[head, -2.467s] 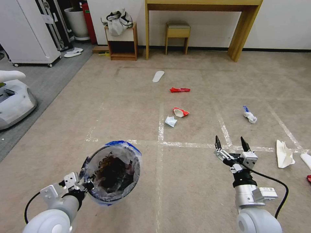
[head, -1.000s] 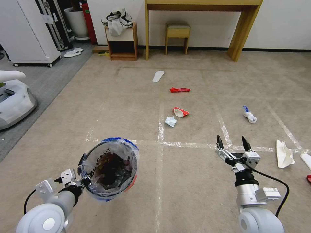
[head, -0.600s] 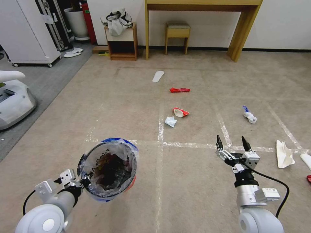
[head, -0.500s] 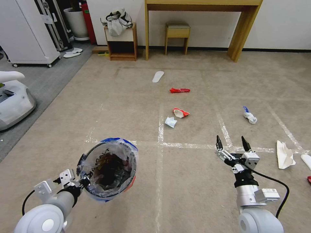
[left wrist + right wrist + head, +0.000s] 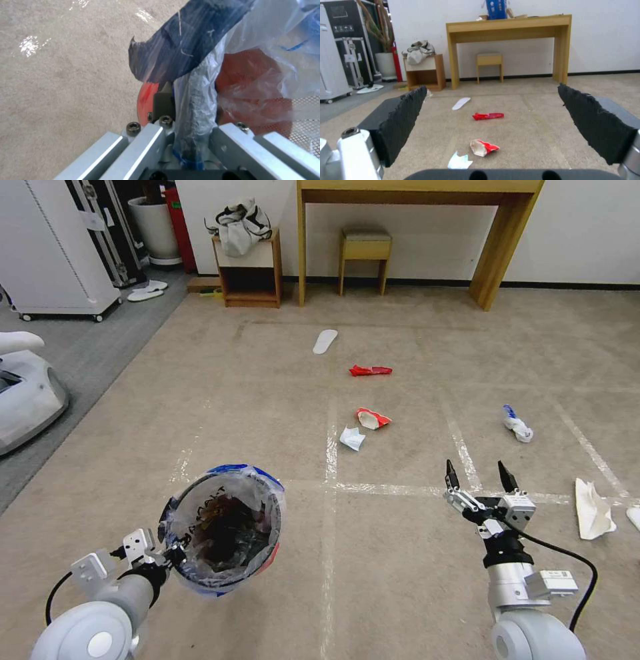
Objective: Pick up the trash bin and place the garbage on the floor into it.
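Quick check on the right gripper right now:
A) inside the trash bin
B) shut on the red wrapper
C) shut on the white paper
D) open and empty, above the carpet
D: the right gripper has its fingers spread with nothing between them, above the floor.
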`<state>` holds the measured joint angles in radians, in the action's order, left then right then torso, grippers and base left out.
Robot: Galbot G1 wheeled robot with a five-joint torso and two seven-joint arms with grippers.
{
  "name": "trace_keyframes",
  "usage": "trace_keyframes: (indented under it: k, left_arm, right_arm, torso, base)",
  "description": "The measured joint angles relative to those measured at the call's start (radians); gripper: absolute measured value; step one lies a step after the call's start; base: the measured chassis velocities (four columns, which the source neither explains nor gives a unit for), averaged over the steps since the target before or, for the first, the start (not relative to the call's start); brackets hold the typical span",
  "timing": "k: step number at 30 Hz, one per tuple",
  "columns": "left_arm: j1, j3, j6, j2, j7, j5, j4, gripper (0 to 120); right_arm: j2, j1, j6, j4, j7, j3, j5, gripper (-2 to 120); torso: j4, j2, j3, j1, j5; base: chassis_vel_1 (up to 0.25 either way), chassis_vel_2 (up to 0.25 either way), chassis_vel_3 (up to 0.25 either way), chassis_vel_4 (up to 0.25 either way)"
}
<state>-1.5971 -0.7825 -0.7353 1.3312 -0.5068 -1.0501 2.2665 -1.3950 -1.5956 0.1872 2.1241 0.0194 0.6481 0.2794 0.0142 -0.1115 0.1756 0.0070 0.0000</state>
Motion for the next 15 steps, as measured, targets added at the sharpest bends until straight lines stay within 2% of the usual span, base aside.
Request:
trace_keyframes:
  k: [15]
  left_arm:
    - [0.005,0.003,0.0,0.003,0.006,0.006,-0.005,0]
  right_arm:
    - [-0.012,0.001,0.005,-0.007,0.002,-0.003,-0.011,100]
  torso:
    - [0.0,0.0,0.0,0.0,-0.0001]
  base:
    - [-0.045,0.056,0.06,-0.05]
